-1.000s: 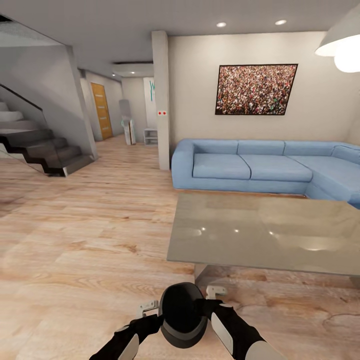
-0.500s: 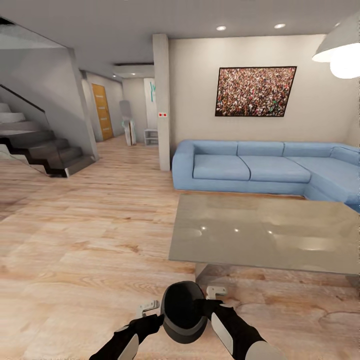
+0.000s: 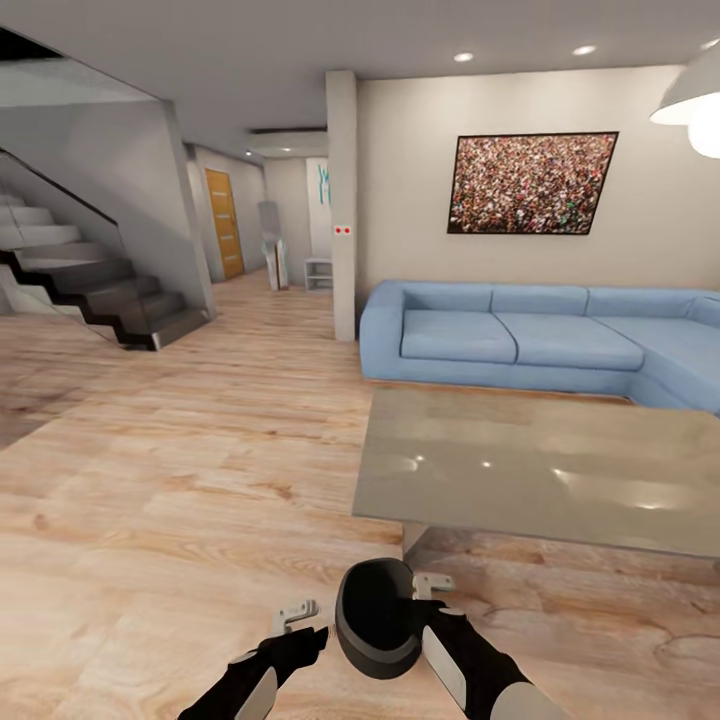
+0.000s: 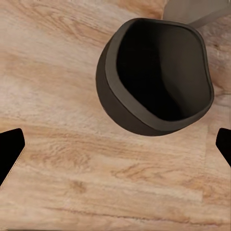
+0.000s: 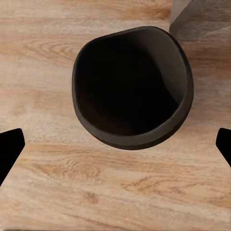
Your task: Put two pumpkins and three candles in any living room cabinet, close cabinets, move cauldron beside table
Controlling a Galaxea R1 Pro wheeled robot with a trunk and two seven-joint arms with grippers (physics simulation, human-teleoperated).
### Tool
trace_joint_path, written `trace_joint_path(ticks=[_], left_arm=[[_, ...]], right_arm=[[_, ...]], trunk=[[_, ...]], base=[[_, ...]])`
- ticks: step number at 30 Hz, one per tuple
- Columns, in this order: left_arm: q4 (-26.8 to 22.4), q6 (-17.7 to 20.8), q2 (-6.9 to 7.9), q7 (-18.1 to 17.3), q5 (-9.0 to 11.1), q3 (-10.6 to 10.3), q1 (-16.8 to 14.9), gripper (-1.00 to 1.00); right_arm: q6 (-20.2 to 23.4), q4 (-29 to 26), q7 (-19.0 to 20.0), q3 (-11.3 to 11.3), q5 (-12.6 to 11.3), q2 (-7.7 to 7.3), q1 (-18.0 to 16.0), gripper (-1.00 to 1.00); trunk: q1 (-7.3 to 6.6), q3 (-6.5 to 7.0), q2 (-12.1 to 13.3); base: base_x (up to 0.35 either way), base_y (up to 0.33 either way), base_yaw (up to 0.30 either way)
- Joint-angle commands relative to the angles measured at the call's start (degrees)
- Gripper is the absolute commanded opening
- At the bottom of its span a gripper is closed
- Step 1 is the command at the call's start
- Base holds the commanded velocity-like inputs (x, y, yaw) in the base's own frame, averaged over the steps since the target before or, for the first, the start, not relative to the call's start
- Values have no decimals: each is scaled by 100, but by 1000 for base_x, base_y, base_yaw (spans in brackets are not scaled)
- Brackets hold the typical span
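A: Cauldron position?
B: On the floor, near the table corner, between both arms.
A: Grippers?
B: Left gripper and right gripper spread wide, empty. Placement looks near-finished; pumpkins, candles unverified.

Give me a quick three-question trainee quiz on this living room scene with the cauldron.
1. True or false: the cauldron stands on top of the table.
2. The sofa is: A red, B blue, C green.
3. Fill in: the staircase is on the robot's ___ side.
Key: 1 false, it is over the floor by the table's corner; 2 B; 3 left.
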Motion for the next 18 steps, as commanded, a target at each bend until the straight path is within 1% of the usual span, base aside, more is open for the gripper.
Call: trace_joint_path(ticks=[1,10,13,18], left_arm=[[-5,23,2,0,37,-19,-2,100],[-5,23,2,1,32,-21,-2,100],[-5,23,2,0,33,-20,-2,100],[-5,23,2,0,32,-19,-2,100]], right_arm=[[27,-14,-53,50,-58,-5,-1,100],[24,-14,-55,54,-55,-3,1,100],[24,-14,-55,57,-55,-2,1,100],[24,-14,-55,62,-52,2,1,100]], trunk=[[-23,13,39],[-221,174,400],[-287,228,520],[-397,318,721]], base=[[-1,0,268],[-13,1,275],[-219,43,276],[-294,67,276]])
